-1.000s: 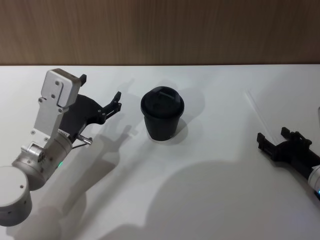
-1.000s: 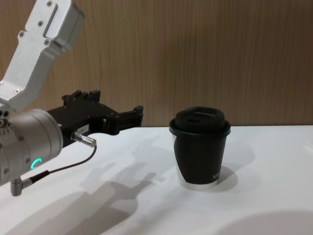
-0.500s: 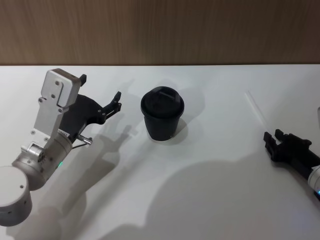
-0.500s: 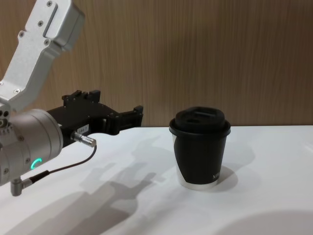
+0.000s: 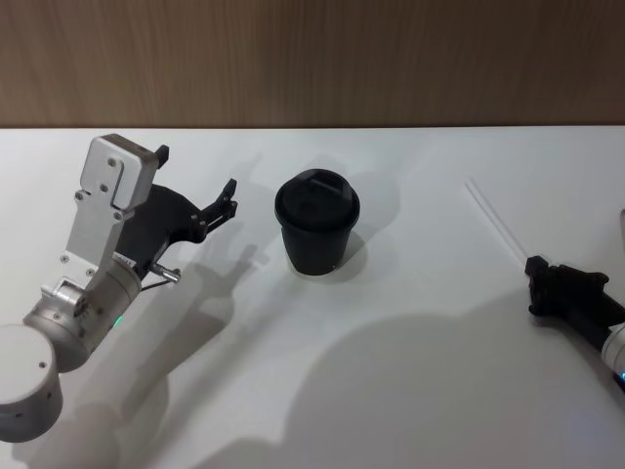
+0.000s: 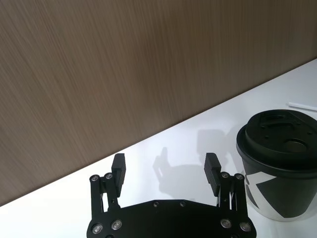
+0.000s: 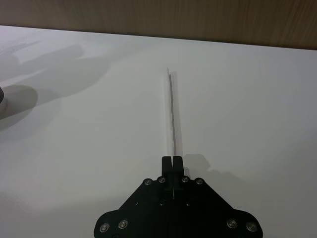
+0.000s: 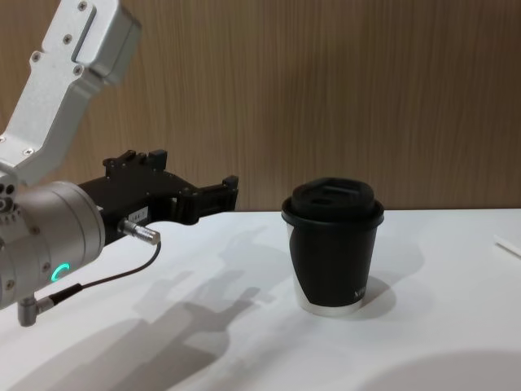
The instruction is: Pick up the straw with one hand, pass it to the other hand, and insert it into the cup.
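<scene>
The silver-grey cylindrical left arm (image 8: 45,236) carries a glowing green ring light (image 8: 59,271), a white angular screw-dotted bracket (image 5: 105,200) and a thin black cable (image 8: 106,279). The matte black left gripper (image 6: 165,163) and matte black right gripper (image 7: 173,159) are flat plates studded with silver screws.

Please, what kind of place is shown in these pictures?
Probably a robot test bench: a white table before a wood-panelled wall, one black cup, and a straw held by the right pincer; the left pincer hovers open beside the cup.
</scene>
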Tool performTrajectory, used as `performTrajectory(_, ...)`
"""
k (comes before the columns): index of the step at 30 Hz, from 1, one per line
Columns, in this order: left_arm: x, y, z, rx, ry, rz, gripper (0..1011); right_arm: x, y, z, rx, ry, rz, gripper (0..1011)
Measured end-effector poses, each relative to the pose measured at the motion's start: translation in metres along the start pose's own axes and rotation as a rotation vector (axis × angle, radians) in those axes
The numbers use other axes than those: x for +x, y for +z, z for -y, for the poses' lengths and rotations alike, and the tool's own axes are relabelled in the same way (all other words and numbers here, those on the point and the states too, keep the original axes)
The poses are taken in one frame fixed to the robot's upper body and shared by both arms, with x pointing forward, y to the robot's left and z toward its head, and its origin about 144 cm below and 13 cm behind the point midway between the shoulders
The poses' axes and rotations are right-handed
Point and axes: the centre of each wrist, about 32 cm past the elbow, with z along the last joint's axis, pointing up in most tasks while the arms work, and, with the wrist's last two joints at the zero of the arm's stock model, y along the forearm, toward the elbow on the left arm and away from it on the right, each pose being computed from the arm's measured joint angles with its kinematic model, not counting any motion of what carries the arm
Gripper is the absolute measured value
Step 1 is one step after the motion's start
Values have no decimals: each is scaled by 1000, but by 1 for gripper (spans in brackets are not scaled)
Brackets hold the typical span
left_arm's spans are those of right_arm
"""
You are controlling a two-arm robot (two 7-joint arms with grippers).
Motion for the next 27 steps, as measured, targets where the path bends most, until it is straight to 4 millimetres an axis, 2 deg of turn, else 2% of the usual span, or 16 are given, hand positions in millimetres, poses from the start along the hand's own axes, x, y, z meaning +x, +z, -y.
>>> performTrajectory(15, 0, 0, 0, 0, 0, 0, 1003, 2, 5, -3, 77, -15, 24, 2)
performTrajectory(27, 0, 0, 0, 0, 0, 0, 1003, 10, 19, -5, 224, -9, 82, 2)
